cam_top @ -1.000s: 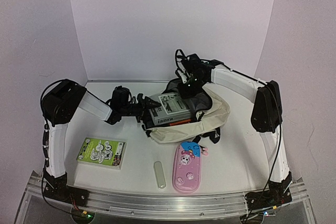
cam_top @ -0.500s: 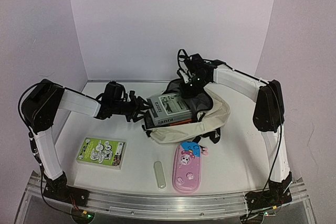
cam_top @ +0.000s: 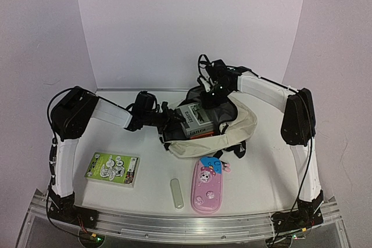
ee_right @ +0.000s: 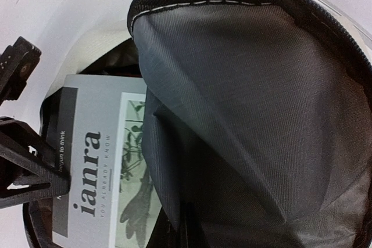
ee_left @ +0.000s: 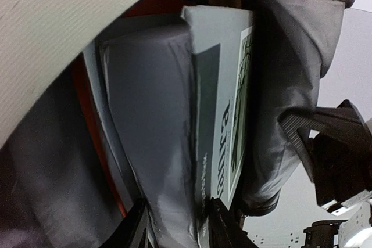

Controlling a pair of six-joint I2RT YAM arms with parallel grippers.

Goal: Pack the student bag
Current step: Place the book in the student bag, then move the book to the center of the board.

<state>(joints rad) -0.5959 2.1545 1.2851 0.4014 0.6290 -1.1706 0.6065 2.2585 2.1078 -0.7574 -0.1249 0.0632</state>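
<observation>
The white table [cam_top: 261, 172] was smooth and matte, with pale walls behind it. The bag [cam_top: 235, 132] lay on its side at mid-table towards the back. It was soft cream cloth, slumped and creased, with black zip edging and a grey woven lining. Its long axis ran across the table, left to right, and its mouth gaped towards the left arm.

The right gripper [cam_top: 214, 94] was at the mouth's rear rim. Its jaws were pressed together on the bag, pinching the lining, which rose in taut folds in the right wrist view.

A stiff, flat, rectangular grey book [cam_top: 195, 121], lettered "ianra", lay in the mouth lengthwise along the bag, its left end showing. A thin orange-red edge showed under it.

The left gripper [cam_top: 170, 121] was at that end. Its black fingers [ee_left: 138, 232] stood part-way apart, one on either side of the book's edge. Whether they squeezed it or only flanked it could not be told.

A glossy, flat green booklet [cam_top: 112, 168] lay near the left front, well apart from the bag. A pink case [cam_top: 207, 187], oblong with rounded ends and a cartoon face, lay just in front of the bag, its long axis running front to back. A small white rounded bar [cam_top: 176, 193] lay just left of the case.
</observation>
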